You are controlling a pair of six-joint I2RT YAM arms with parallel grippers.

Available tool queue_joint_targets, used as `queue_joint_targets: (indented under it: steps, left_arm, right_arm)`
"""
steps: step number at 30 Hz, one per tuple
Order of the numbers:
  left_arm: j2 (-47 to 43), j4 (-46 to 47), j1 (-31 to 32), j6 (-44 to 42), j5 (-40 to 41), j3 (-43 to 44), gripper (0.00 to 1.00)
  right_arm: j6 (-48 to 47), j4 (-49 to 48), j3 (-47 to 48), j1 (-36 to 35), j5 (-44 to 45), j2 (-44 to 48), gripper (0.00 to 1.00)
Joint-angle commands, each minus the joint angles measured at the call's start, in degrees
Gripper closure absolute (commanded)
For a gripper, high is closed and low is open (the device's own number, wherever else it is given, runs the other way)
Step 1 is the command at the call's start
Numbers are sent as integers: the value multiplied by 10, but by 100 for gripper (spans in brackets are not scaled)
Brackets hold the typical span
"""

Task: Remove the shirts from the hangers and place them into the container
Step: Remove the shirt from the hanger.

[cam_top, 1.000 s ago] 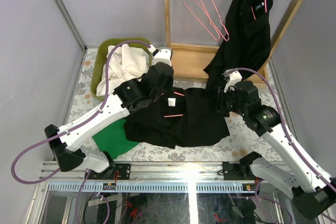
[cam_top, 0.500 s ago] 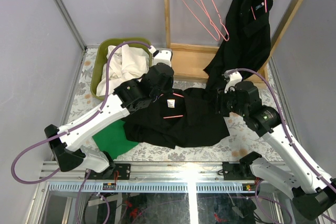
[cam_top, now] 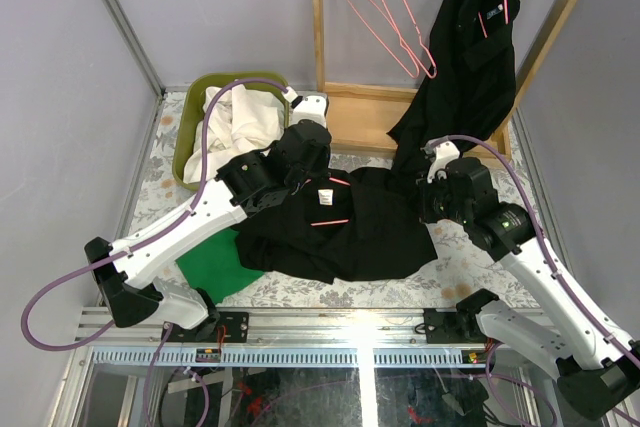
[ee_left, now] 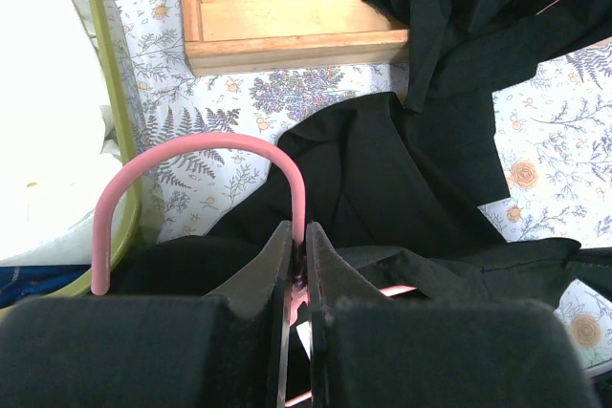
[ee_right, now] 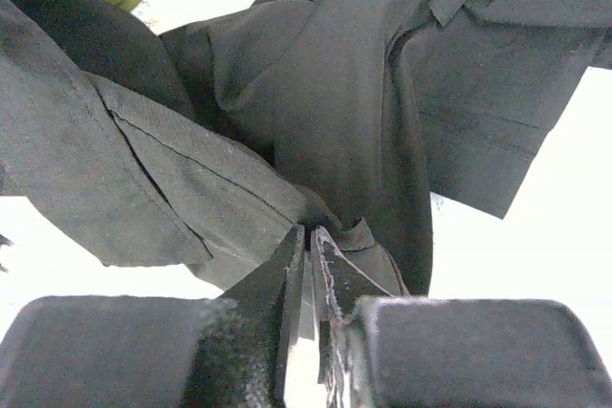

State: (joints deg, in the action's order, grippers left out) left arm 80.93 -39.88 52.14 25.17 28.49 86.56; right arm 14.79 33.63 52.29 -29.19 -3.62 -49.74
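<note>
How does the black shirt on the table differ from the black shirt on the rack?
The table shirt is held partly up off the table; the rack shirt hangs upright. The right gripper pinches the table shirt and the left gripper clamps its pink hanger; the rack shirt looks untouched. Both are black, each with a pink hanger.

In the left wrist view, the pink hanger runs its hook down between the left fingers. Parts of the rest of its wire show in the neck opening of the black shirt beyond them. To their left, the container is cut by the frame edge. Around the right fingers the counter is washed out white. A fold of black fabric vanishes between them, and which shirt it belongs to cannot be told.
</note>
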Motion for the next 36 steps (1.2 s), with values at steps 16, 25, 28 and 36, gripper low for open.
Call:
queue_joint_targets:
  steps: [16,25,28,36]
  left_arm:
    - [-31,29,3,-23,-5,6,100]
    - [-45,56,3,-76,-57,-9,100]
    - [-53,66,3,-99,-79,-16,100]
    - [-59,69,3,-102,-90,-23,100]
  right_arm:
    - [8,-34,-7,-2,167,63,100]
    - [28,-30,-7,-2,260,48,100]
    - [36,-24,-4,-2,287,32,100]
    - [20,-41,-10,-2,173,19,85]
